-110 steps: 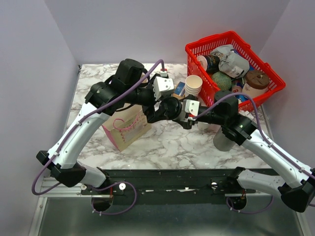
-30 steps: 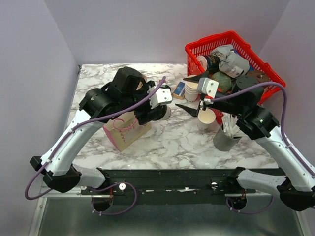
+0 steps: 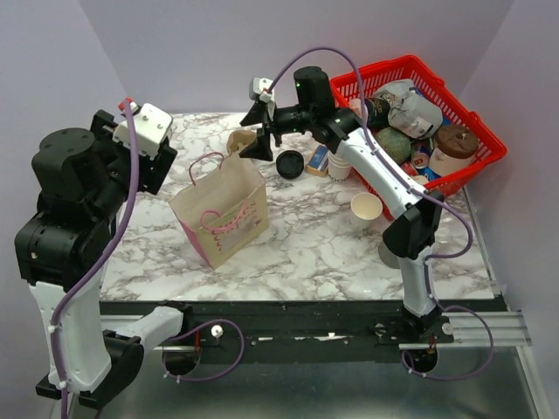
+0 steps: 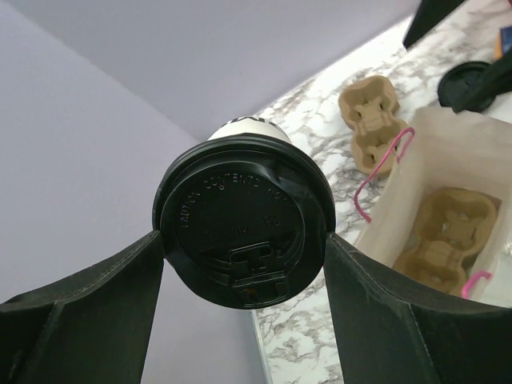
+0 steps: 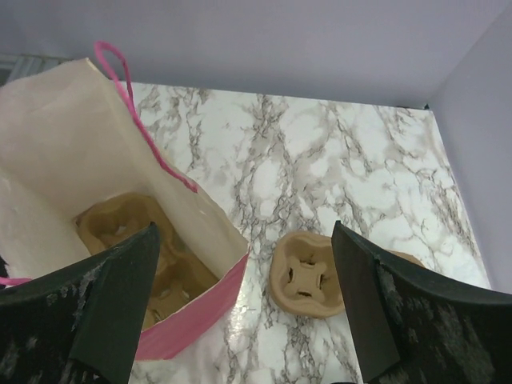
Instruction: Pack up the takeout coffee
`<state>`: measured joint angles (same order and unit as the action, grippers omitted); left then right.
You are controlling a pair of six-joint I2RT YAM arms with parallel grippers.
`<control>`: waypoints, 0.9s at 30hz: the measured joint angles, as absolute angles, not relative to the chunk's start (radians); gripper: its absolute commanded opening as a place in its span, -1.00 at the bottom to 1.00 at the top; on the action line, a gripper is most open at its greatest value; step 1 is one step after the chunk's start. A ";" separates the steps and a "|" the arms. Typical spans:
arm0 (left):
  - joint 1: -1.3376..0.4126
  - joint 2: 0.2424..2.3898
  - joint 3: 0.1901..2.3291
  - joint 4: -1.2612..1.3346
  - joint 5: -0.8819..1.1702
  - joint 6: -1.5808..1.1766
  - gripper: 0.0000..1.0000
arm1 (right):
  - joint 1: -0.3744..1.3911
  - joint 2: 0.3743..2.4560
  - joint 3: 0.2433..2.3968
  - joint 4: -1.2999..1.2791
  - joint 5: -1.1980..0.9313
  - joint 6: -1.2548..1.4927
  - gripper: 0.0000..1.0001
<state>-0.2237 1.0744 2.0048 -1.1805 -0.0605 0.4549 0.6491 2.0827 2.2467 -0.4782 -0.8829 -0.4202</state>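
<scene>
1. Firstly, the coffee [image 4: 242, 220] faces the left wrist camera with its black lid [image 4: 232, 192]. The lid is round, has raised letters and a small sip tab, and covers almost all of the cup.
2. Only a thin strip of the white cup wall shows behind the lid's top edge, with some dark print on it that I cannot read.
3. The left pincer [image 4: 244, 240] is clamped on the coffee: its two fingers [image 4: 96, 304] stand wide apart and press the lid's rim from both sides.
4. The coffee is up in the air at the left side of the surface [image 3: 297, 236], well apart from the bag [image 3: 218, 209]. In the top view I cannot make out the cup itself.
5. The bag stands open, and a cardboard carrier [image 4: 448, 236] lies in its bottom.
6. The right pincer [image 5: 244, 232] hangs over the bag's far edge with its fingers wide apart, and it holds nothing.
7. Below it, a second carrier [image 5: 308, 276] lies on the surface just beside the bag.
8. A loose lid [image 3: 290, 164] lies on the surface to the right of that carrier, and a bare cup [image 3: 367, 207] stands nearer the basket [image 3: 371, 72].
</scene>
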 measured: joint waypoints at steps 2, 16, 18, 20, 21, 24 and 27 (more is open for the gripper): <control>-0.193 1.065 2.013 -1.170 -0.068 0.439 -1.00 | 0.660 2.131 2.304 -0.508 -0.891 -0.450 0.91; -0.102 1.031 1.991 -1.143 -0.024 0.372 -1.00 | 0.776 2.194 2.331 -0.643 -0.816 -0.831 0.45; -0.093 1.022 1.972 -1.139 -0.010 0.368 -1.00 | 0.788 2.213 2.349 -0.653 -0.795 -0.878 0.32; -0.089 1.011 1.953 -1.133 0.005 0.363 -1.00 | 0.797 2.226 2.354 -0.666 -0.774 -0.923 0.24; -0.084 1.007 1.947 -1.129 0.014 0.360 -1.00 | 0.801 2.231 2.354 -0.677 -0.764 -0.948 0.12; -0.073 0.997 1.933 -1.123 0.034 0.352 -1.00 | 0.811 2.241 2.354 -0.709 -0.732 -1.016 0.03; -0.068 0.985 1.917 -1.118 0.049 0.347 -1.00 | 0.815 2.241 2.354 -0.723 -0.704 -1.070 -0.23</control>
